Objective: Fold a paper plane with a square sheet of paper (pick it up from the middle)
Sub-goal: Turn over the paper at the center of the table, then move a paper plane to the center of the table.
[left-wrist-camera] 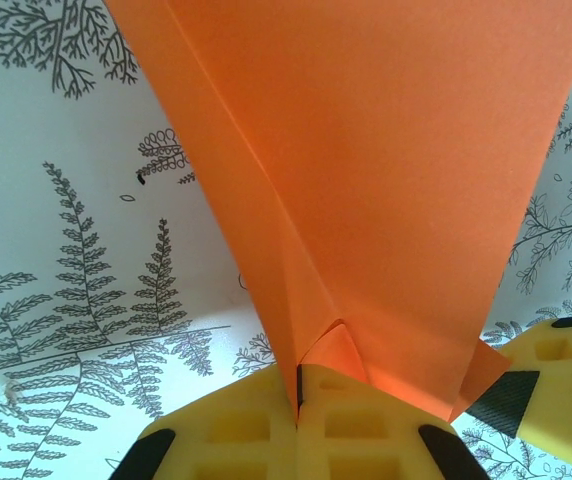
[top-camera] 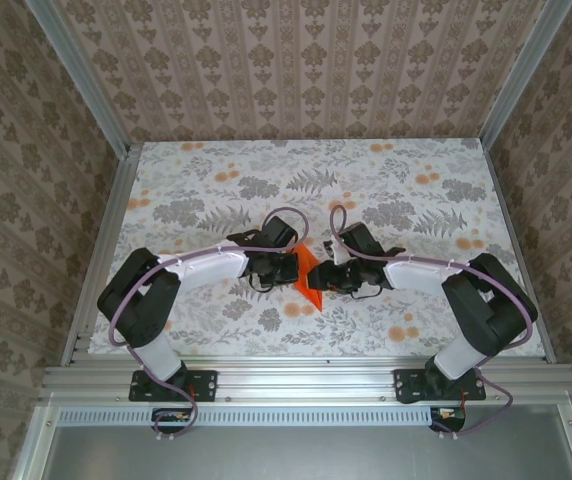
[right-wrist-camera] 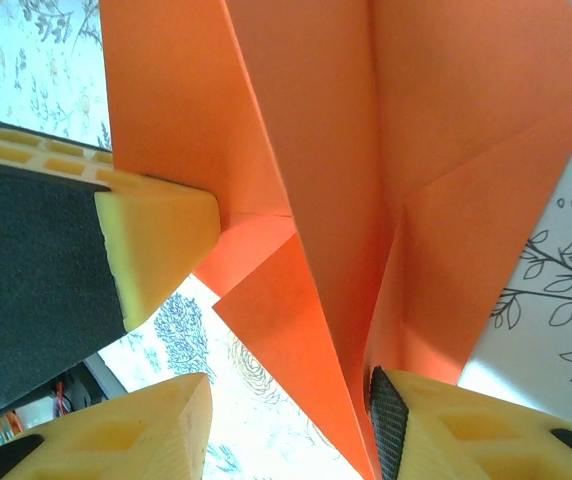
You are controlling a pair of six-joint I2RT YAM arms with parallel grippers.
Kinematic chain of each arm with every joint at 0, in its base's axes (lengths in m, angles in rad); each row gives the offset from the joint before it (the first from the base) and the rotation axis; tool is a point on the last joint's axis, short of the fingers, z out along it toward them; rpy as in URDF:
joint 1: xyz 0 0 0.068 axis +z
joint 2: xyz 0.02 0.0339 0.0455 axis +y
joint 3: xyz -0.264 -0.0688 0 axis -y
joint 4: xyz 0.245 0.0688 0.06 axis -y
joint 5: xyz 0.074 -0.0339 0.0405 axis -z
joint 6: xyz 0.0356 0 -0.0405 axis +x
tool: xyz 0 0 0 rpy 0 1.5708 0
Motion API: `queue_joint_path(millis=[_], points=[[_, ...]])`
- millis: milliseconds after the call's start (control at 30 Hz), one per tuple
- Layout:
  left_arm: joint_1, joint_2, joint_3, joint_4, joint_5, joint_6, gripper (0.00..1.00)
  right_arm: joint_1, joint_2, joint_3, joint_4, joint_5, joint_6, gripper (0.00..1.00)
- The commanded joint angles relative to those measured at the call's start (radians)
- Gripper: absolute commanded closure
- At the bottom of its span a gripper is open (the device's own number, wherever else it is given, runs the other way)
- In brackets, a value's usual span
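Over the floral table [top-camera: 216, 190], both arms are meeting at frame centre around the orange paper [top-camera: 311, 287]. It's already carrying diagonal flaps and a long crease, so I'd call it roughly halfway, wings still to come. The left gripper [left-wrist-camera: 298, 390] is pinching a folded edge. The right gripper [right-wrist-camera: 288, 400] is standing apart, the paper just beside one finger.

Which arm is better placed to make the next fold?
Probably right: the left tool is shut on the orange paper, anchoring it; the right tool is open at its folded edge, free to press.
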Motion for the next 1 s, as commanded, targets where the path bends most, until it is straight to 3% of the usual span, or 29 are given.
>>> queue_joint_path(millis=[0,433,967], points=[[0.006,0.005,0.006,0.002,0.01,0.014,1.0,0.014,0.033,0.048,-0.046,0.026,-0.038,0.52],[0.009,-0.001,-0.002,0.005,0.01,0.009,1.0,0.064,0.091,0.124,-0.171,0.154,-0.145,0.56],[0.012,0.001,-0.002,0.007,0.019,0.012,1.0,0.074,0.07,0.103,-0.104,0.116,-0.13,0.43]])
